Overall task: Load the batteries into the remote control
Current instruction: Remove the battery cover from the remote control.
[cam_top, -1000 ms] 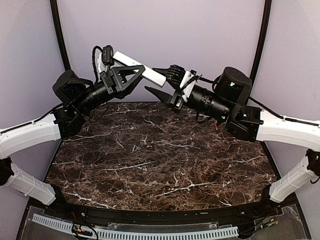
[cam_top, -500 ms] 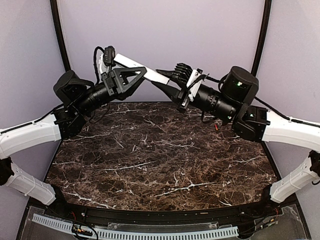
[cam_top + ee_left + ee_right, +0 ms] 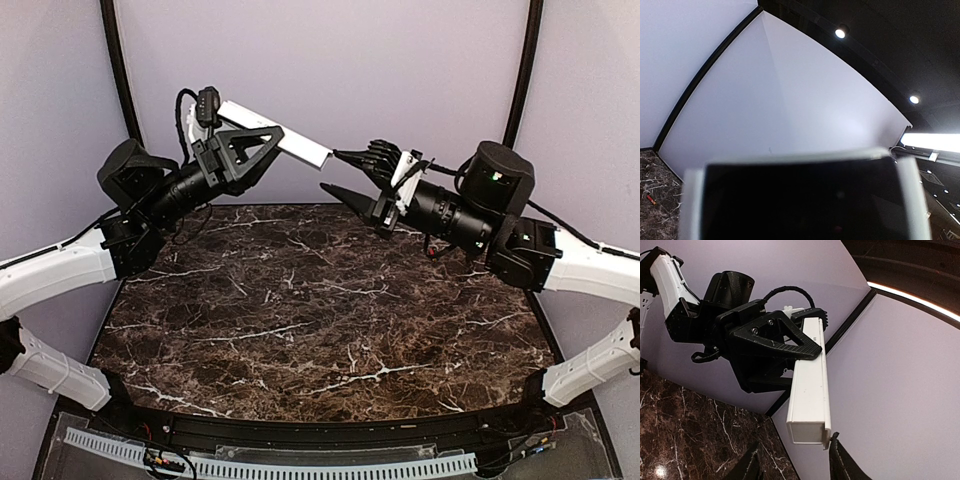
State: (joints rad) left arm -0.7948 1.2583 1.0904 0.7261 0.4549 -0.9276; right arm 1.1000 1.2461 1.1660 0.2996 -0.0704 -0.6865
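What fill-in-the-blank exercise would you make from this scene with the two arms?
1. Of the two grippers, the ____ one grips the remote control.
2. The right gripper has its jaws ____.
3. The remote control is ____ in colour.
Missing words: left; open; white.

Two white-and-black robot arms are counted: one left arm (image 3: 60,270) and one right arm (image 3: 590,265). Each carries one black two-fingered end effector, the left end effector (image 3: 262,138) and the right end effector (image 3: 330,170), making four fingers in all. There is one long, slim white rectangular remote control (image 3: 305,150). One tiny red cylindrical battery (image 3: 650,199) shows. There is one dark brown marble-patterned desk (image 3: 300,320). Two black upright posts stand at the back, one left post (image 3: 112,60) and one right post (image 3: 524,70).
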